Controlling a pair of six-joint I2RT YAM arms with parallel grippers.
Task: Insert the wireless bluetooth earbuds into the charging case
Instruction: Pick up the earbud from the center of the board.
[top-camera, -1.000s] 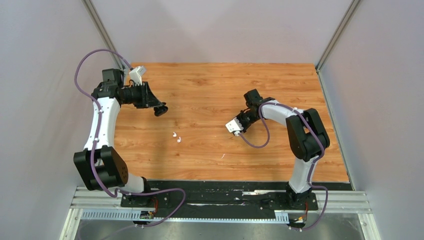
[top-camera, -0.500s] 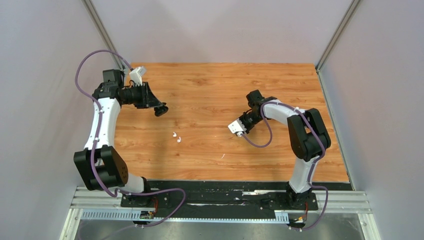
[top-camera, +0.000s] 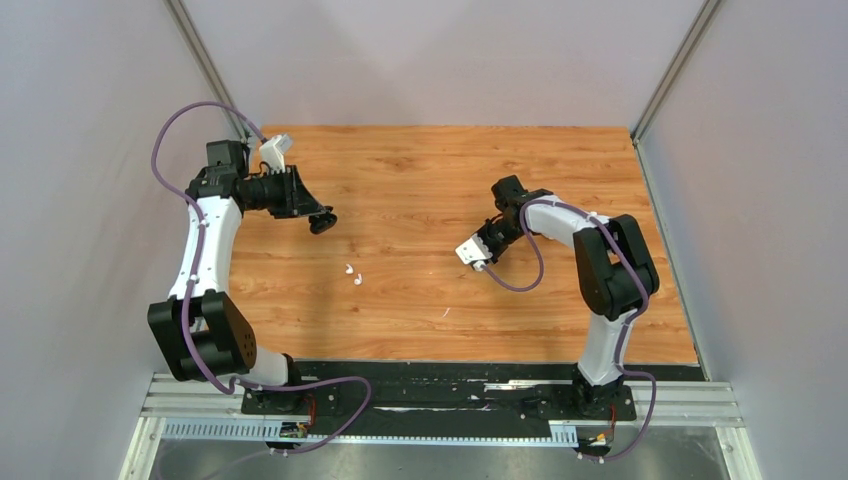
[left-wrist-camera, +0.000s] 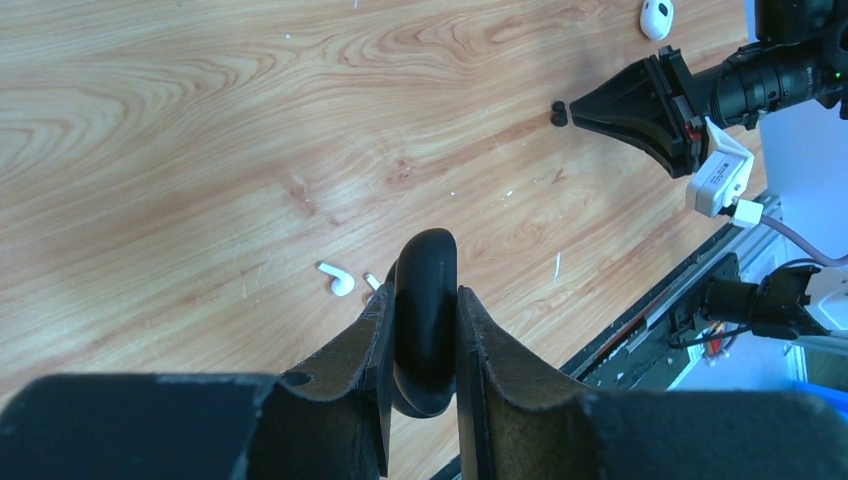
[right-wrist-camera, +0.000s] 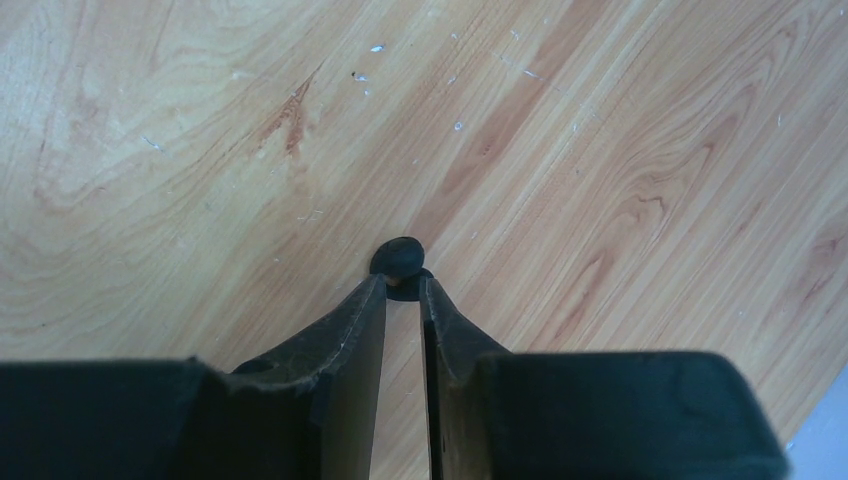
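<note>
My left gripper (top-camera: 320, 218) is shut on a black rounded charging case (left-wrist-camera: 425, 260) and holds it above the wood table. Two white earbuds (top-camera: 348, 269) (top-camera: 357, 280) lie on the table below it, and one of them shows in the left wrist view (left-wrist-camera: 338, 279). My right gripper (right-wrist-camera: 402, 285) points down at the table with its jaws nearly together, hovering just above tiny black earbuds. The left wrist view shows two small black earbuds (left-wrist-camera: 559, 113) at those tips. In the top view the black earbuds are hidden under the right gripper (top-camera: 487, 232).
A white oval case (left-wrist-camera: 656, 17) lies on the table beyond the right gripper. Grey walls close in the wooden table (top-camera: 420, 170) on the left, back and right. A black rail (top-camera: 440, 375) runs along the near edge.
My right wrist has shifted slightly right and back over the same spot. The left arm and the white earbuds have not moved.
</note>
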